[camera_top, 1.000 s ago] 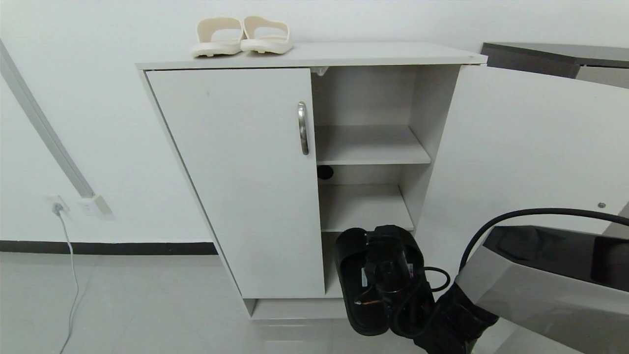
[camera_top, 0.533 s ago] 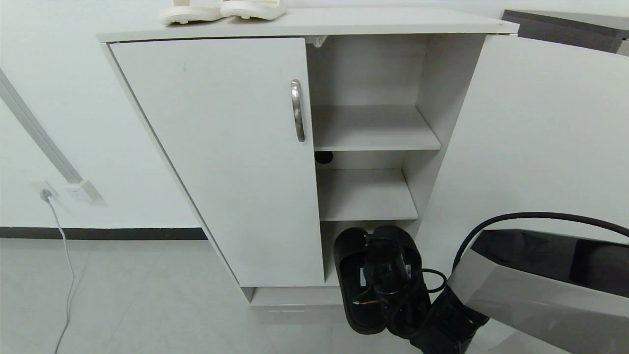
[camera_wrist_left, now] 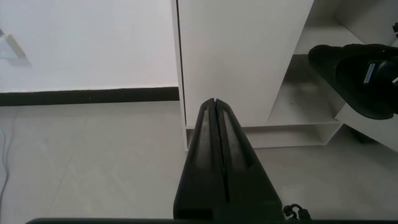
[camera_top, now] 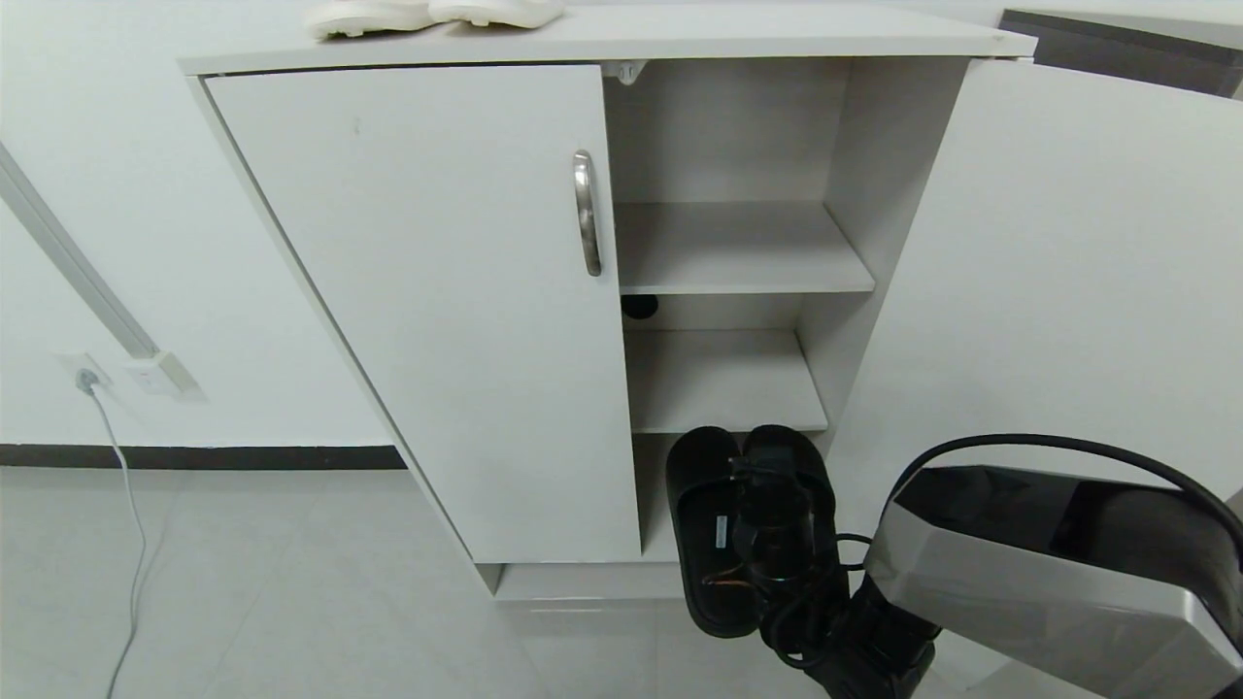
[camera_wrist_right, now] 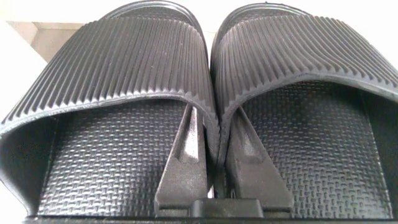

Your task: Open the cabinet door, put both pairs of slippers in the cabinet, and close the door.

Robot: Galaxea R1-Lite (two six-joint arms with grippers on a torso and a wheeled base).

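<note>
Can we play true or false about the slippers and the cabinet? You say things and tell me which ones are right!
1. The right door of the cabinet is open. True.
2. The left door is open too. False: it is shut.
3. The right hand pinches the black slippers together. True.
4. The cream slippers are inside the cabinet. False: they lie on top of it.
5. The left hand holds a slipper. False: it is shut and holds nothing.
</note>
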